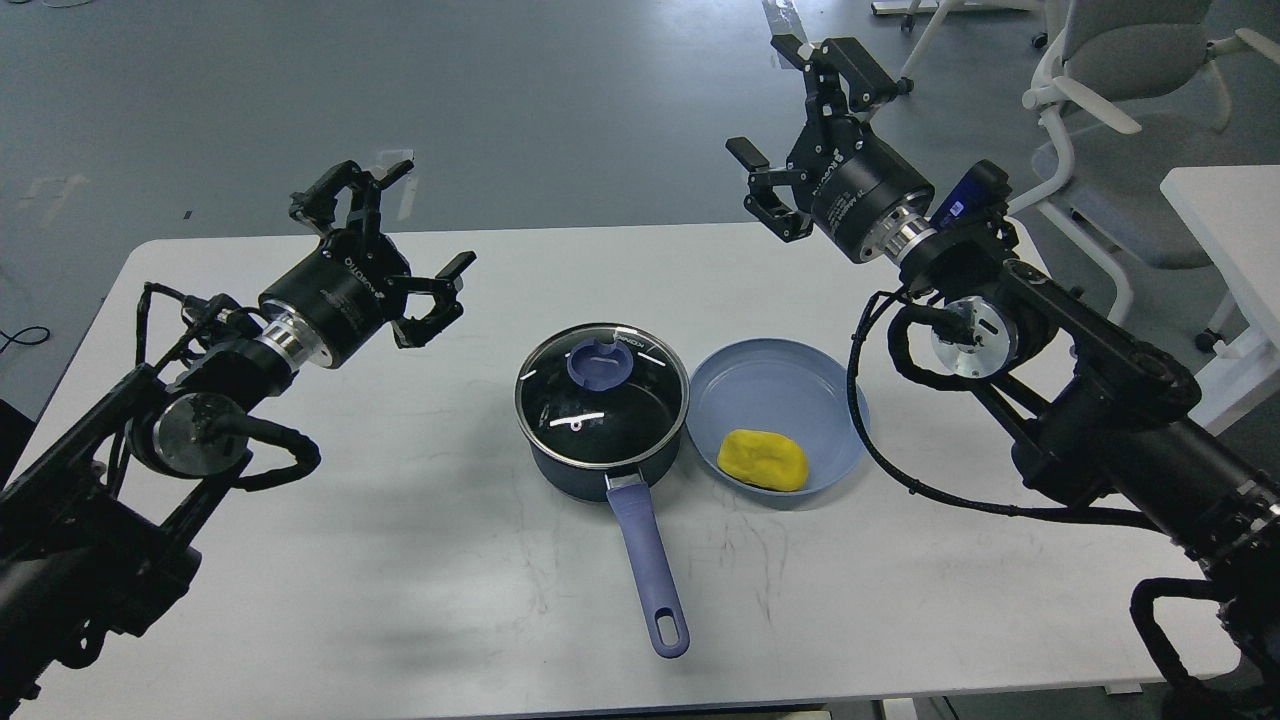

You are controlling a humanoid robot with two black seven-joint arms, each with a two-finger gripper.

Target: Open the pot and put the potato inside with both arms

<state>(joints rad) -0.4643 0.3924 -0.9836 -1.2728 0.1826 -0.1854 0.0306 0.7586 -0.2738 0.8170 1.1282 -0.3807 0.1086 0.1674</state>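
The dark navy pot (pixel 560 465) stands at the table's middle, its long blue handle (pixel 652 565) pointing toward me. A glass lid (pixel 602 395) with a blue knob (pixel 598 362) covers it. Just right of the pot, the yellow potato (pixel 763 460) lies in a shallow light-blue plate (pixel 790 375). My left gripper (pixel 400 245) hovers open up and to the left of the pot, holding nothing. My right gripper (pixel 790 125) is raised above the table's far edge, up and right of the plate, open and empty.
The white table (pixel 400 580) carries only the pot and the plate. Beyond its far edge is grey floor. A grey office chair (pixel 1130 110) and another white table (pixel 1225 215) stand at the right.
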